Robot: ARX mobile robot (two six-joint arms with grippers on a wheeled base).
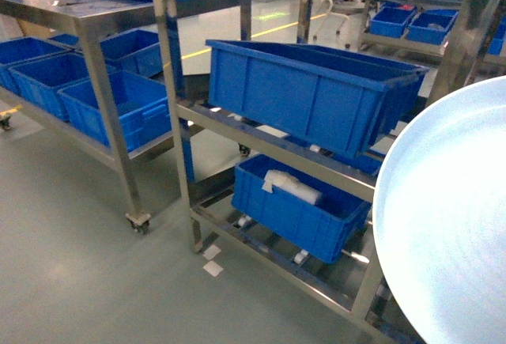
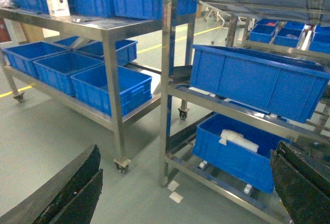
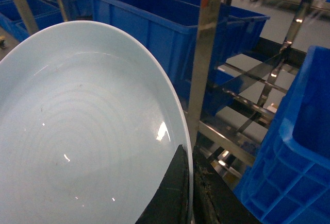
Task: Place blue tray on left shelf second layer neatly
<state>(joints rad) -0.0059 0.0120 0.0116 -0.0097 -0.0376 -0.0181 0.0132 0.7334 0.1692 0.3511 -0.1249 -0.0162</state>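
The blue tray (image 3: 77, 131), a pale glossy round dish, fills the near foreground, pinched at its rim by the right tool (image 3: 188, 193), whose dark fingers close on the edge at the bottom of the right wrist view. In the head view the same dish looms at the right edge, held up in the air and tilted, well short of any shelf. The left tool (image 2: 180, 193) hangs spread wide and carries nothing, its 2 dark fingers (image 2: 72, 193) framing the bottom corners of its own camera's picture.

The step in hand looks like transport: the dish is lifted but not yet placed. Judging by the task, the next move calls for carrying it across to the left shelf (image 1: 103, 20), levelling it, and sliding it between the steel posts onto the second layer without clipping a post.

Just beyond the dish stands the nearer steel rack (image 1: 273, 142). Its middle layer bears a large dark-blue crate (image 1: 308, 95); its contents cannot be seen. The lower crate (image 1: 296, 202) holds a white wrapped bundle (image 1: 292, 186). Beside the dish in the right wrist view another blue crate (image 3: 294, 162) rises at the right.

Farther left, the left shelf's lower layer carries a row of blue crates (image 1: 118, 107) that look empty. More blue crates (image 1: 411, 21) sit on racks far behind.
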